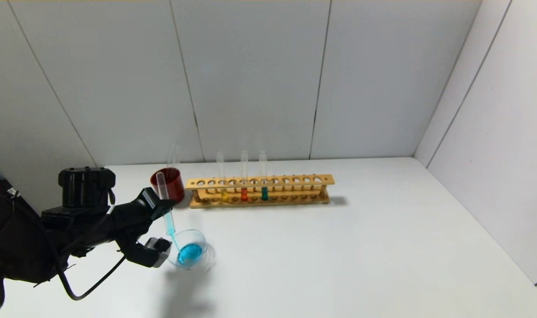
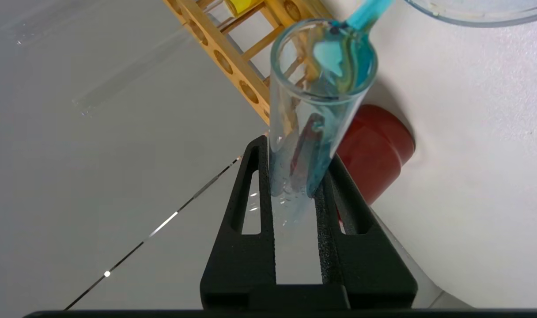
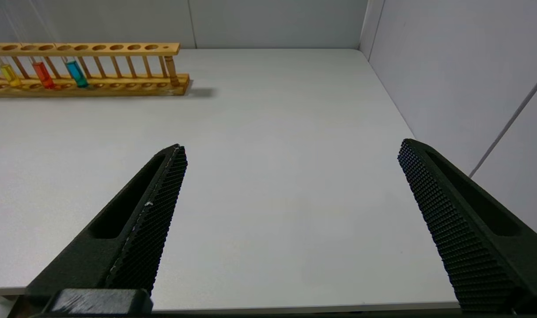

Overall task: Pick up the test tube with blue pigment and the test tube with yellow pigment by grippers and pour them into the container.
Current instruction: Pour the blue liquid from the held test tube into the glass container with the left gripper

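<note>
The left gripper [image 1: 159,227] is clenched on the tilted blue tube [image 1: 168,216], its mouth slanting down from the fingers into the glass dish [image 1: 201,240]; the right gripper [image 3: 290,176] gapes idle.

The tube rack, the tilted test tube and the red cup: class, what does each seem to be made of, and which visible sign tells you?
Tube rack: looks like pale wood, matt, with drilled holes and turned posts.
Test tube with blue pigment, held tilted in the left gripper: clear, glossy, probably glass; the rack shows through it.
Red cup: opaque dark red, smooth, likely plastic, though glazed ceramic cannot be excluded.
</note>
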Controlling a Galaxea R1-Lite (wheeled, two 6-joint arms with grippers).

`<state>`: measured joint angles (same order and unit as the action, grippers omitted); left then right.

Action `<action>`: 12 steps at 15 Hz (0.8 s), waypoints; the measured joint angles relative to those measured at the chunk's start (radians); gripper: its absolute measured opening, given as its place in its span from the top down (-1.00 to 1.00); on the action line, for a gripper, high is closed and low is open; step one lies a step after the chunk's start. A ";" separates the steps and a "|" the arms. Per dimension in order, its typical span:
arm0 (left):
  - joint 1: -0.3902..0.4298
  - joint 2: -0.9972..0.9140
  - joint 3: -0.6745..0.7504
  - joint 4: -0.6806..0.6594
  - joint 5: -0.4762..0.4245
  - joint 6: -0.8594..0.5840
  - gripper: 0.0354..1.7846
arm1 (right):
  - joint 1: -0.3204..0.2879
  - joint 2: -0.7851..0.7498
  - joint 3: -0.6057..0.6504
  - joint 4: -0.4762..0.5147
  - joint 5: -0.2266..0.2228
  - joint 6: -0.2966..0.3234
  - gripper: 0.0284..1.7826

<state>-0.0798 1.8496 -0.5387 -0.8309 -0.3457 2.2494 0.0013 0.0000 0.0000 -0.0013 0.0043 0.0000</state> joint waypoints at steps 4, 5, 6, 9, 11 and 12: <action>-0.023 -0.008 -0.001 0.000 0.022 0.002 0.68 | 0.000 0.000 0.000 0.000 0.000 0.000 -0.96; -0.029 -0.010 -0.001 -0.001 0.029 0.005 0.68 | 0.000 0.000 0.000 0.000 0.000 0.000 -0.96; -0.035 -0.013 -0.004 0.000 0.031 0.015 0.68 | 0.000 0.000 0.000 0.000 0.000 0.000 -0.96; -0.037 -0.024 -0.008 0.000 0.033 0.037 0.68 | 0.000 0.000 0.000 0.000 0.000 0.000 -0.96; -0.038 -0.033 -0.008 0.001 0.033 0.067 0.68 | 0.000 0.000 0.000 0.000 0.000 0.000 -0.96; -0.038 -0.039 -0.008 0.002 0.033 0.081 0.68 | 0.000 0.000 0.000 0.000 0.000 0.000 -0.96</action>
<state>-0.1179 1.8106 -0.5464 -0.8287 -0.3130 2.3304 0.0009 0.0000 0.0000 -0.0013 0.0043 0.0000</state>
